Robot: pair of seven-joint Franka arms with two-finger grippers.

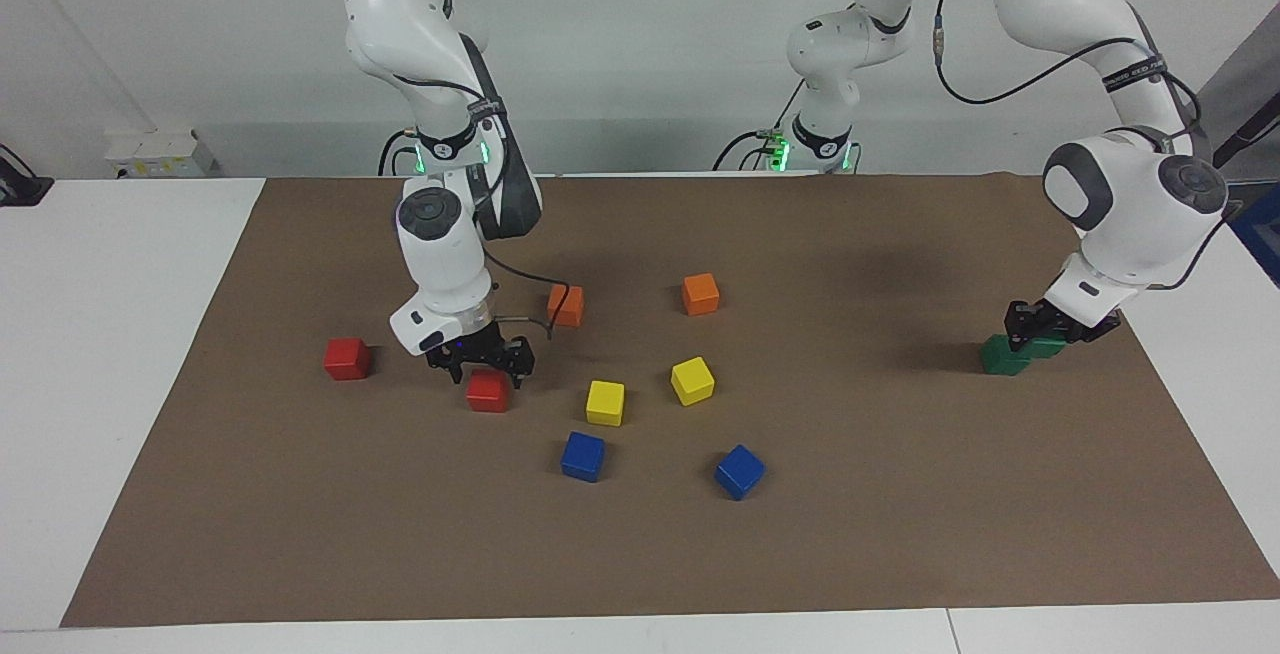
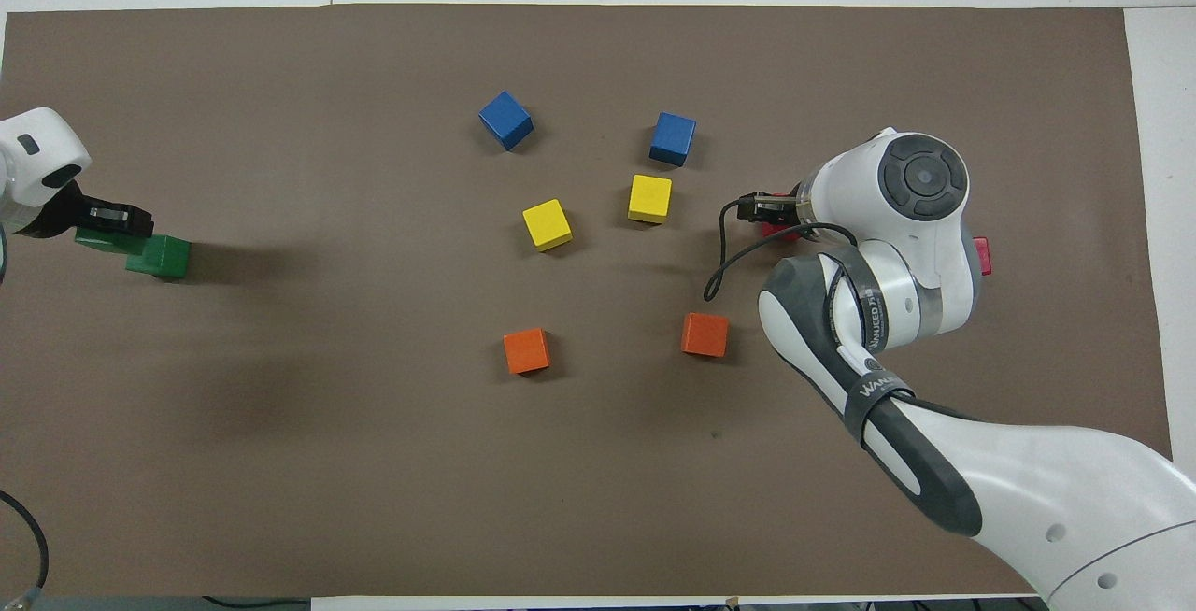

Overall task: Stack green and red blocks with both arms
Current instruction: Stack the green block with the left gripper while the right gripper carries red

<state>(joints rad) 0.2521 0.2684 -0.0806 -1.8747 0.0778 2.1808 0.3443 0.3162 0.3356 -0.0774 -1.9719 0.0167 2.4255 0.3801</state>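
Observation:
One red cube (image 1: 488, 392) lies on the brown mat, and my right gripper (image 1: 484, 366) is open just above it, fingers spread wider than the cube. In the overhead view this gripper (image 2: 772, 210) covers most of that cube (image 2: 777, 231). The second red cube (image 1: 346, 358) lies beside it toward the right arm's end, half hidden by the arm from above (image 2: 980, 256). Two dark green cubes are at the left arm's end. My left gripper (image 1: 1040, 326) holds one of them (image 1: 1048, 345) up off the mat, near the other (image 1: 1003, 355), (image 2: 159, 254).
Two orange cubes (image 1: 565, 305) (image 1: 700, 293), two yellow cubes (image 1: 605, 402) (image 1: 692, 380) and two blue cubes (image 1: 582, 456) (image 1: 739, 471) lie scattered on the middle of the mat (image 1: 900, 534). White table shows around the mat's edges.

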